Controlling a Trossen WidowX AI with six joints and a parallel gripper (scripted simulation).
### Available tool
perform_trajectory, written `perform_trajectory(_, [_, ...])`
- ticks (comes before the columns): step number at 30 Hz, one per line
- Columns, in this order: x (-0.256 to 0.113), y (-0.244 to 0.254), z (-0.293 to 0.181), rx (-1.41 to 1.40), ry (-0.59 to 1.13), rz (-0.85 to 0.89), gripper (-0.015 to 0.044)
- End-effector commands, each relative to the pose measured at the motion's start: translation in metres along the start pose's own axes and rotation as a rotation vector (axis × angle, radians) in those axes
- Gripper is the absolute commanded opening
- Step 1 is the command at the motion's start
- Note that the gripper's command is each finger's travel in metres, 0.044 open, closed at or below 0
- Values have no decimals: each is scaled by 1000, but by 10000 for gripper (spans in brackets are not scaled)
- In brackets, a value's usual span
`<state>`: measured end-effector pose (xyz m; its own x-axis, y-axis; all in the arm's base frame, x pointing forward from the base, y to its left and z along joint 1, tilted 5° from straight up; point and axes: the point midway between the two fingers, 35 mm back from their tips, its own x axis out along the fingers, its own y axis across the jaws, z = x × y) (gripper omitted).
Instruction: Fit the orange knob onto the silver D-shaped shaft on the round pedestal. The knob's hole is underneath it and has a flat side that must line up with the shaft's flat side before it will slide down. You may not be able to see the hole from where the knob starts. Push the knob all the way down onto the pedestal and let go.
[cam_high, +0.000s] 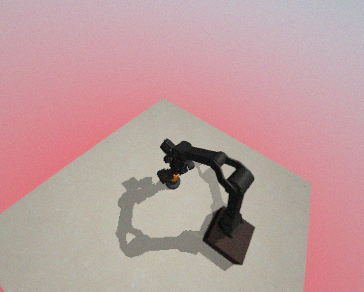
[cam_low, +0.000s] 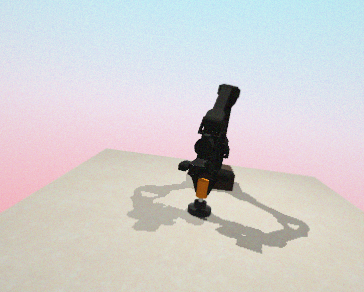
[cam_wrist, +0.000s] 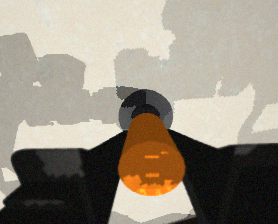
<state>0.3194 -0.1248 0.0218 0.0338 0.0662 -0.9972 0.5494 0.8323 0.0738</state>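
The orange knob (cam_high: 175, 177) (cam_low: 202, 189) (cam_wrist: 151, 167) is upright between the fingers of my gripper (cam_low: 202, 184) (cam_wrist: 149, 150), which is shut on it. The round dark pedestal (cam_high: 173, 185) (cam_low: 199, 210) (cam_wrist: 166, 111) stands directly below the knob. In the exterior view a short bit of the pale shaft (cam_low: 201, 200) shows between the knob's lower end and the pedestal's raised centre, so the knob is not down against the pedestal. The knob's underside, its hole and the shaft's flat side are hidden, and whether the shaft's tip is inside the hole cannot be told.
The arm's brown base block (cam_high: 230, 240) (cam_low: 226, 179) stands on the pale table top (cam_high: 75, 240) (cam_low: 90, 250). The arm arches from it over to the pedestal. Shadows of the arm lie across the table around the pedestal.
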Motion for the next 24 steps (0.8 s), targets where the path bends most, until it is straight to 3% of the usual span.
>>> perform_trajectory(1, [-2, 1, 1, 3, -2, -1, 0])
perform_trajectory(13, [-4, 0, 3, 212, -2, -1, 0])
perform_trajectory(24, [-2, 0, 0, 212, -2, -1, 0])
